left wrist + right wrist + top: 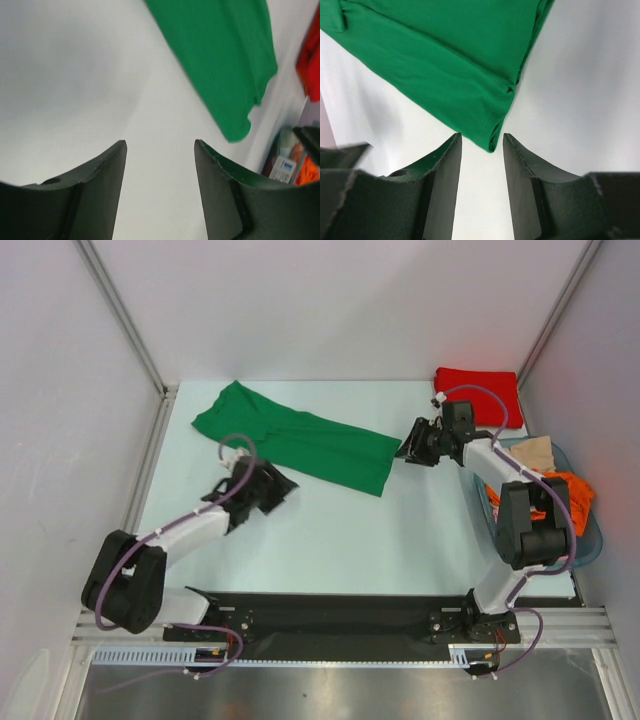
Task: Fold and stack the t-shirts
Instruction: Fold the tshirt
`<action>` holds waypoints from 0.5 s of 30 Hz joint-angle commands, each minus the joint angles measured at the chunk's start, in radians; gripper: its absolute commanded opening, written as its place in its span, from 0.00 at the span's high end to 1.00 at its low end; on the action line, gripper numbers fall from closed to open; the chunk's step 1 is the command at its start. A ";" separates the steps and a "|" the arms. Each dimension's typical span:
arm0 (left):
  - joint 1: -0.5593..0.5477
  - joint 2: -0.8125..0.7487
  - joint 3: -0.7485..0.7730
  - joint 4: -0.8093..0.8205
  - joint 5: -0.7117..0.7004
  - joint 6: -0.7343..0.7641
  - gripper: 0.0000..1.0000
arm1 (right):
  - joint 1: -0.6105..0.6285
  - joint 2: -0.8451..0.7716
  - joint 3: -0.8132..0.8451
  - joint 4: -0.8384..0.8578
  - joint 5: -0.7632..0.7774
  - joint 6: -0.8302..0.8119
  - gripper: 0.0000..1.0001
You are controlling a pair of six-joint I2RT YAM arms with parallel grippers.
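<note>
A bright green t-shirt [300,440] lies in a long diagonal band on the table, from the back left toward the middle. A red t-shirt [478,395] sits folded at the back right corner. My left gripper [286,489] hovers just in front of the green band; in the left wrist view it [160,142] is open and empty, with the green cloth [220,60] ahead to the right. My right gripper [405,450] is at the band's right end. It [482,135] is open, and the shirt's corner [491,142] lies just beyond its fingertips, not pinched.
A blue-rimmed basket [596,540] at the right edge holds orange [570,495] and beige [535,452] garments. Walls and metal rails enclose the table on the left, back and right. The black mounting plate [340,615] spans the near edge.
</note>
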 commanded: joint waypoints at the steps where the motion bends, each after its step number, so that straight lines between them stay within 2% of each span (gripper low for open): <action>1: -0.221 -0.034 -0.032 0.138 -0.205 -0.265 0.38 | 0.004 -0.085 -0.020 -0.037 0.022 0.017 0.56; 2: -0.323 -0.011 -0.015 0.138 -0.245 -0.287 0.38 | 0.005 -0.114 -0.032 -0.039 0.021 0.018 0.57; 5: -0.442 0.148 0.075 0.157 -0.315 -0.380 0.39 | 0.008 -0.189 -0.054 -0.042 0.005 0.020 0.57; 11: -0.525 0.435 0.238 0.220 -0.325 -0.532 0.45 | 0.020 -0.301 -0.108 -0.054 0.001 0.017 0.57; 15: -0.551 0.522 0.334 0.183 -0.374 -0.549 0.45 | 0.019 -0.344 -0.143 -0.058 -0.018 -0.007 0.57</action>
